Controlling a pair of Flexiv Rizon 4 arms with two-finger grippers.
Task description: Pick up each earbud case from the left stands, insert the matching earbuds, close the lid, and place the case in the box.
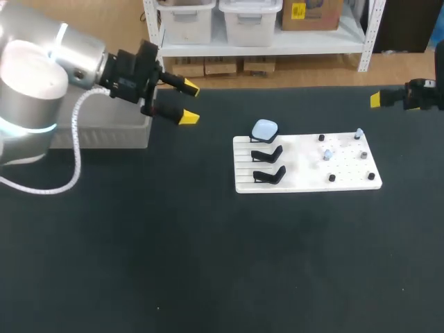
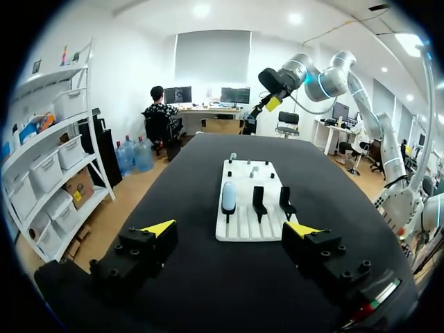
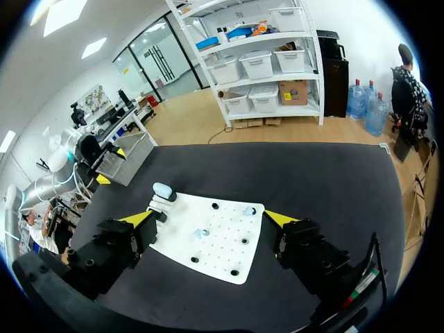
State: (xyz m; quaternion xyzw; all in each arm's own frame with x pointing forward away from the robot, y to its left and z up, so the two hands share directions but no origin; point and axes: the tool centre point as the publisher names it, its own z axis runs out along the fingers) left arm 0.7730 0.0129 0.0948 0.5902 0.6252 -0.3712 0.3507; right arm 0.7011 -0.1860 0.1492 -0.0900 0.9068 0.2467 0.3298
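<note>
The view from above shows the black desk with both arms clear of the work. The left arm comes in at 10 o'clock. The left jaws are spread wide, nothing between the two yellow tips, and they hang just beside the grey box, which sits at 9 o'clock on the desk. The right arm pokes in at 2 o'clock. Only one yellow tip shows from overhead, but the wrist view has the right jaws gaping wide too, and empty, with the board ahead of them at 12 o'clock.

The white board lies at about 3 o'clock from desk centre, well apart from both arms. Along its 9 o'clock side run three stands in a row. There is one earbud case, pale blue and rounded, perched on the stand at the 12 o'clock end. The middle stand and the 6 o'clock stand are both black and show their bare hooks.

The 3 o'clock half of the board is dotted with holes and carries four bare black pegs, spread out. There are two earbuds, small and pale blue. One earbud is near the middle of that half. The second earbud is up at the 1 o'clock corner. It sits on a peg; whether the other one does is too small to tell.
</note>
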